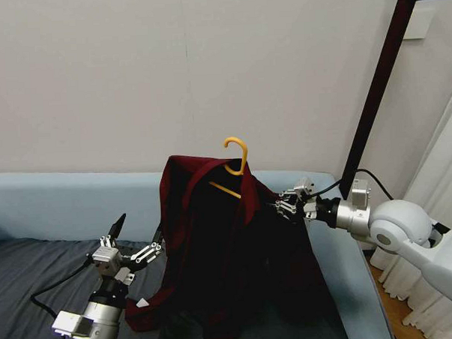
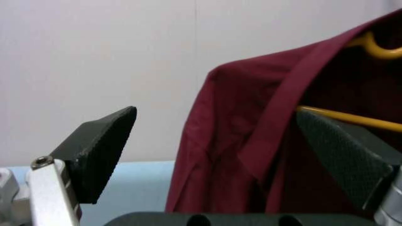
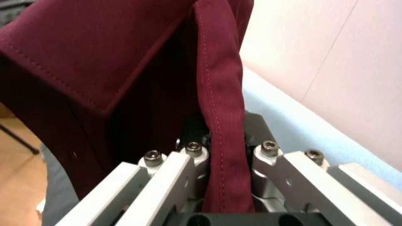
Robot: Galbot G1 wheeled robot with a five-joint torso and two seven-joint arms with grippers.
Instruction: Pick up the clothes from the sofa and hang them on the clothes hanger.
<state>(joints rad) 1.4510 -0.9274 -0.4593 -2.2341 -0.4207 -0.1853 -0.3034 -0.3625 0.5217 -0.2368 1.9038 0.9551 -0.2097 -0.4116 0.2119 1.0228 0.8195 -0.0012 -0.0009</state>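
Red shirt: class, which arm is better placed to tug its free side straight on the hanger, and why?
Probably left. The left gripper is open beside the red shirt, free to grasp; the right gripper is shut on its other edge.

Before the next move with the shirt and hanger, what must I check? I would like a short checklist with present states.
1. Right gripper hold on the red shirt: ok, stitched edge clamped between its fingers.
2. Left gripper free: ok, fingers wide open, beside the shirt.
3. Yellow hanger hook clear: ok, above the collar, hooked on nothing.
4. Shirt seated on both hanger arms: cannot tell.
5. Shirt clear of the sofa: not ok, its lower edge seems to rest on the seat.
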